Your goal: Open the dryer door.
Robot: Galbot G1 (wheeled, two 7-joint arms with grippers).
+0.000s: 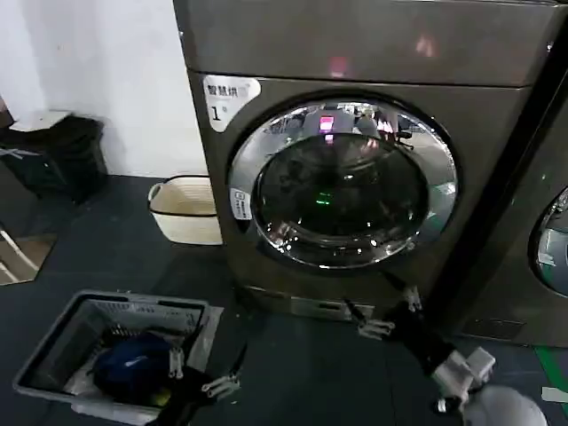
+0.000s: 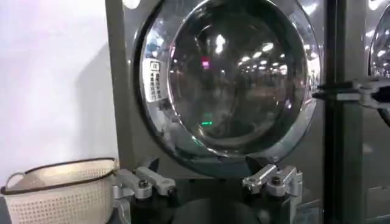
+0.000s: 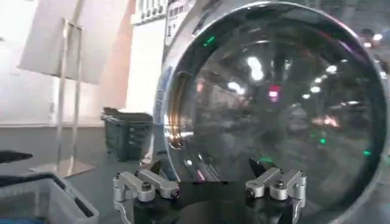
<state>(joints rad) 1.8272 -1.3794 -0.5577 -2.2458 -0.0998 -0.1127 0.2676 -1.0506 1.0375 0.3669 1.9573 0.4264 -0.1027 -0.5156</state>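
The dryer door [image 1: 342, 182] is a round porthole with a wide chrome rim and dark glass, lying flush in the grey machine with the "1" sticker [image 1: 229, 96]. My right gripper [image 1: 377, 302] hangs open just below the door's lower rim, with nothing between its fingers. In the right wrist view the dryer door [image 3: 280, 103] looms close ahead of the open right gripper [image 3: 207, 169]. My left gripper [image 1: 209, 366] is low, beside the grey basket, and open. From the left wrist, the dryer door [image 2: 231, 79] lies farther off beyond the open left gripper [image 2: 204, 167].
A cream laundry basket [image 1: 185, 211] stands on the floor left of the dryer. A grey plastic basket [image 1: 53, 351] holding a blue item is at the lower left. A black bin [image 1: 58, 151] stands by the white wall. A neighbouring machine's round door [image 1: 552, 241] is at the right.
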